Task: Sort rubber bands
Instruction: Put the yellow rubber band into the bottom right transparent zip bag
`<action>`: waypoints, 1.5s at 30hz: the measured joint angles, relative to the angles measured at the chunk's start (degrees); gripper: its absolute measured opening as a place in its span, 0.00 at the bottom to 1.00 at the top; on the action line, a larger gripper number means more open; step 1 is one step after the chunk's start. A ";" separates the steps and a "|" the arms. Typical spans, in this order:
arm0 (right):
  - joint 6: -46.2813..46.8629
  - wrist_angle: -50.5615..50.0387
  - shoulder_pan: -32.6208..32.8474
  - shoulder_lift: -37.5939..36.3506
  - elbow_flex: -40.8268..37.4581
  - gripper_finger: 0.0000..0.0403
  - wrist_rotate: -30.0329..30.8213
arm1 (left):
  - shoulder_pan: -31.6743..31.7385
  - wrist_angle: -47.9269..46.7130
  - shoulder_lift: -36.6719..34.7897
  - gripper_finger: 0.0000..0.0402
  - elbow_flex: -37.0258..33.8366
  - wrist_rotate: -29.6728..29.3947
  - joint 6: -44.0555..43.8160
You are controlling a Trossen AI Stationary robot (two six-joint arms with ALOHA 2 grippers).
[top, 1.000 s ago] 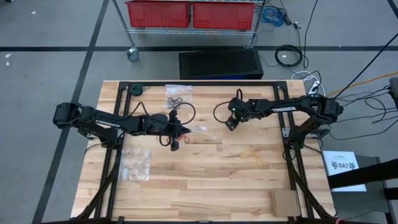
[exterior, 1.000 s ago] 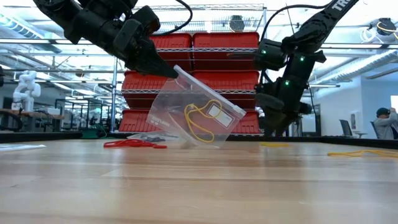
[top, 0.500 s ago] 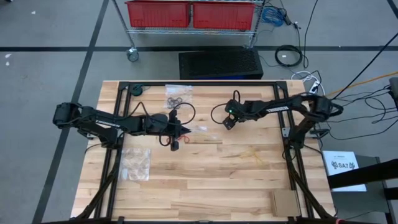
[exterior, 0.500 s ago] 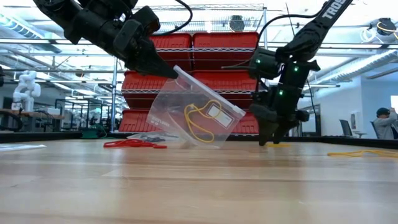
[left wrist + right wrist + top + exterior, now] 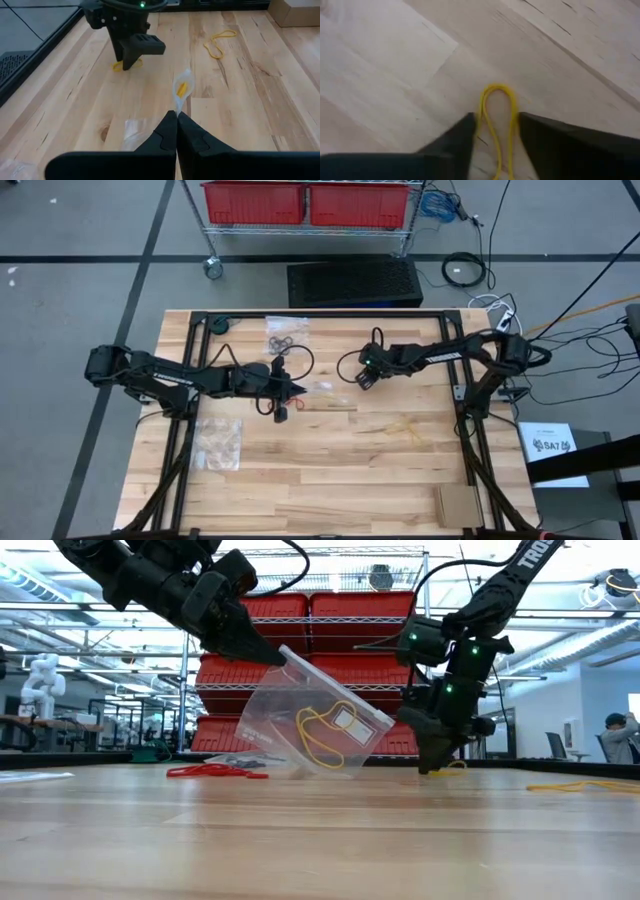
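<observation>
The wooden counter (image 5: 330, 470) carried everything, and I place things by the clear bag (image 5: 315, 730) that my left tool (image 5: 262, 652) held up near the counter's middle. That tool was pinched fully closed on the bag's upper corner, so the bag hung tilted with only its lower edge close to the wood. Inside it lay a yellow rubber band (image 5: 318, 738) beside a small white label.

My right tool (image 5: 432, 762) stood well to the right of the bag, pointing down with its tips at the wood. Its fingers (image 5: 457, 137) were narrowed but not closed, one on each side of a yellow rubber band on the counter (image 5: 497, 117); the loop lay between them, close against their inner edges, and its rounded end stuck out past the tips. I could not tell whether the fingers already pressed on it. In the left wrist view the same band showed as a yellow bit (image 5: 120, 65) at the foot of that tool.

Behind the bag, toward the far edge, a flat bag of black bands (image 5: 286, 335) lay on the wood. On the near side, to the left, lay another flat bag with tan bands (image 5: 218, 442). Red bands (image 5: 210, 771) lay loose on the wood just left of the hanging bag. More yellow bands (image 5: 405, 427) lay loose farther right, on the near side.
</observation>
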 joint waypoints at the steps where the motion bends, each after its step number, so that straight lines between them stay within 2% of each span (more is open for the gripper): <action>1: -0.29 -0.12 0.54 0.00 -0.02 0.24 0.33 | -0.02 0.13 -0.01 0.00 0.00 0.00 -0.02; 4: -0.70 -0.12 2.28 0.04 -0.04 0.06 1.27 | -0.03 0.14 -0.01 0.00 0.00 0.00 0.00; 6: -0.85 -0.10 3.37 0.06 -0.04 0.03 1.71 | -0.04 0.21 -0.01 0.00 0.00 0.00 0.00; 10: -1.89 -1.51 5.56 -0.90 1.68 0.01 1.35 | -0.02 0.21 -0.01 0.00 0.00 0.00 0.00; 14: -3.53 -2.67 7.82 -4.72 4.19 0.00 -4.99 | -0.02 0.17 -0.01 0.00 0.00 0.00 0.00; 18: -5.62 -1.98 9.98 -9.57 7.69 0.00 -2.64 | -0.04 0.18 -0.01 0.00 0.00 0.00 0.61; 23: -7.80 -1.68 14.98 -12.02 13.14 0.00 -0.74 | -0.04 0.19 -0.01 0.00 0.00 0.00 0.91; 31: -12.08 2.65 22.45 -9.00 19.61 0.00 4.17 | -0.02 0.47 -0.01 0.00 0.00 0.00 0.90; 37: -12.29 3.49 23.53 -5.51 19.80 0.00 6.51 | -0.03 0.59 -0.01 0.00 -0.02 0.00 0.87; 45: -12.31 6.91 23.90 -0.88 19.80 0.00 4.97 | -0.02 0.73 -0.01 0.00 -0.02 0.00 0.85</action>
